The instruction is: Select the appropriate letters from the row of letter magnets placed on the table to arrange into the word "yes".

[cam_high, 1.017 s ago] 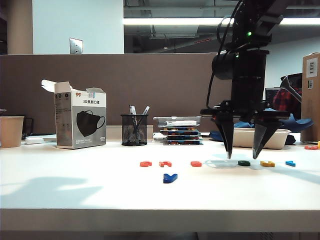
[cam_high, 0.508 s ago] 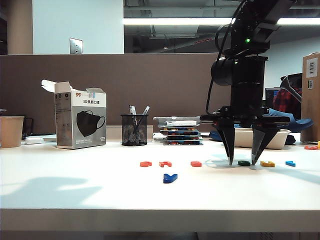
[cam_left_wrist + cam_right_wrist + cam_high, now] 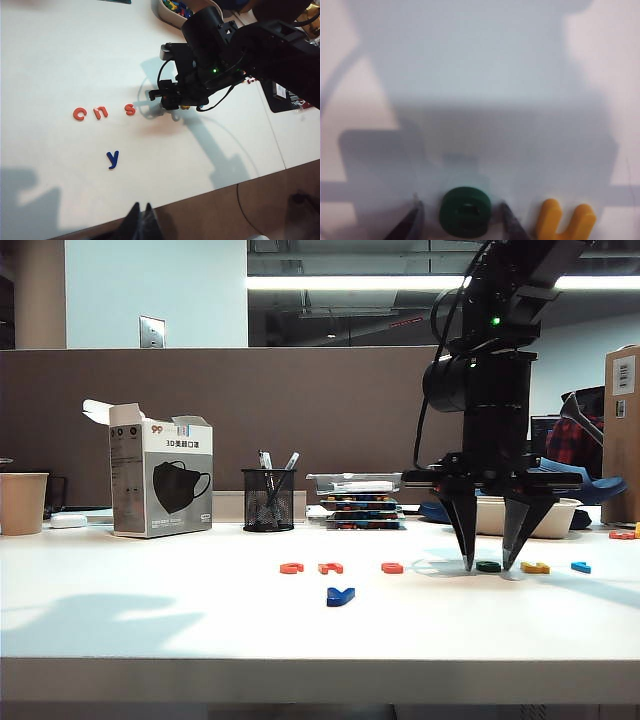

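Note:
On the white table (image 3: 200,625) a row of letter magnets runs left to right. The green E (image 3: 488,566) (image 3: 465,212) lies flat between the fingers of my right gripper (image 3: 489,562) (image 3: 461,215), which points straight down, tips at the tabletop. It is open, with a narrow gap on each side of the letter. The orange-red S (image 3: 392,567) (image 3: 130,109) lies left of it. The dark blue Y (image 3: 340,595) (image 3: 113,159) sits alone, nearer the front edge. My left gripper (image 3: 141,205) is shut and empty, hovering over the table's front edge.
Two more orange-red letters (image 3: 291,567) (image 3: 330,567) lie left of the S. A yellow letter (image 3: 535,567) (image 3: 565,220) and a light blue one (image 3: 580,566) lie right of the E. At the back stand a mask box (image 3: 160,480), a pen holder (image 3: 268,500), a cup (image 3: 22,502) and stacked trays (image 3: 355,502).
My right gripper has sunk slightly to the tabletop and its fingers have drawn closer together around the green E. The letters have not moved.

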You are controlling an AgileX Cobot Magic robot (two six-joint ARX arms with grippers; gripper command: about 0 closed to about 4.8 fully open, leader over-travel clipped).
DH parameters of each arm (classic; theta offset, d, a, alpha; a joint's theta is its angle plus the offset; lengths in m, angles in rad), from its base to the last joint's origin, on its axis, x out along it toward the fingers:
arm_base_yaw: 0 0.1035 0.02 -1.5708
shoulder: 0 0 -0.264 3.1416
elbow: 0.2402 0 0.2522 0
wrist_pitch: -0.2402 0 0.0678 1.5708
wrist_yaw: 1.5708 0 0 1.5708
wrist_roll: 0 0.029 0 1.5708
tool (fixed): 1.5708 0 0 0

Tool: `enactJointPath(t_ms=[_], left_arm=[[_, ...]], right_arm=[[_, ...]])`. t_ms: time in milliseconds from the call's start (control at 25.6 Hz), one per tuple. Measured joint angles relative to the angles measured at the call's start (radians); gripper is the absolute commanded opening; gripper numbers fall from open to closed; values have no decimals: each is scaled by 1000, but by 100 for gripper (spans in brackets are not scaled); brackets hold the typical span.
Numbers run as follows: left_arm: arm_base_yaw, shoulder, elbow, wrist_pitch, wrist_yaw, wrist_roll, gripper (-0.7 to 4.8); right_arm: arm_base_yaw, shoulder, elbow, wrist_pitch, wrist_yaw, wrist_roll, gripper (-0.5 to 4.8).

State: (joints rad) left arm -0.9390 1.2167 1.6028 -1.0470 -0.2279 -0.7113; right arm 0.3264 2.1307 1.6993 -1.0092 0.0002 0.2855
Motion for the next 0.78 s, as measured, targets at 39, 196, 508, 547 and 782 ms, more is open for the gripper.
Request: enactJointPath(t_ms=[39, 196, 508, 547, 782], left_arm=[[0, 0, 0, 0, 0, 0, -5], [0, 0, 0, 0, 0, 0, -5], [0, 0, 0, 0, 0, 0, -5], [0, 0, 0, 0, 0, 0, -5], [0, 0, 0, 0, 0, 0, -5]], right_arm=[[0, 0, 0, -1, 0, 0, 198], [0, 0, 0, -1, 0, 0, 153], [0, 0, 0, -2, -1, -2, 125], [0, 0, 0, -2, -1, -2, 111], [0, 0, 0, -2, -1, -2, 103]])
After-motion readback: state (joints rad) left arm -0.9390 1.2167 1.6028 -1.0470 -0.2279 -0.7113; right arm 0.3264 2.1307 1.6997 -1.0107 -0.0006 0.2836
